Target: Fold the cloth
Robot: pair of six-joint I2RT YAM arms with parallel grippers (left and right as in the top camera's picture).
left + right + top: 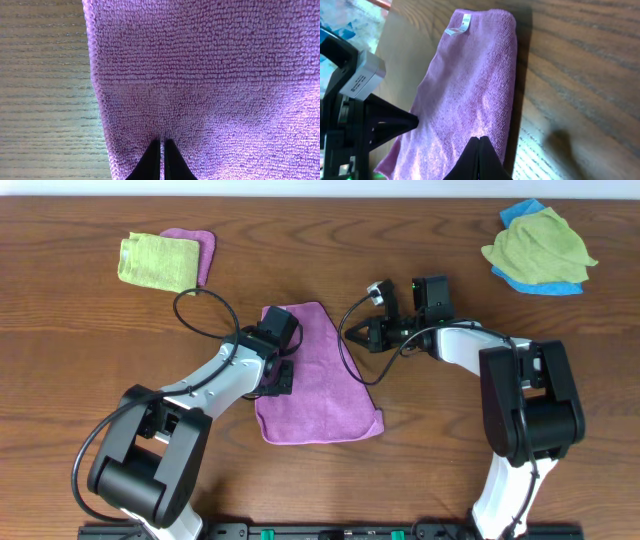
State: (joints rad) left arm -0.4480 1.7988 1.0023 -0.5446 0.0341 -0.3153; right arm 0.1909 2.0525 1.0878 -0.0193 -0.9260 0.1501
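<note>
The lilac cloth point(320, 395) lies on the wooden table in the middle, folded into a broad patch. In the right wrist view its white label point(460, 25) sits at the far corner. My left gripper point(285, 377) is shut with its tips point(163, 142) low over the cloth point(210, 75), just inside its left edge. The fabric there lies flat. My right gripper point(350, 336) is shut too, its tips point(479, 138) just outside the cloth's right folded edge. The left gripper's dark fingers point(390, 120) show at the left of the right wrist view.
A lime-green cloth point(158, 260) lies on a pinkish-purple one point(203, 245) at the back left. Another green cloth point(540, 242) lies over a blue one point(548, 284) at the back right. Black cables point(205, 305) loop above both wrists.
</note>
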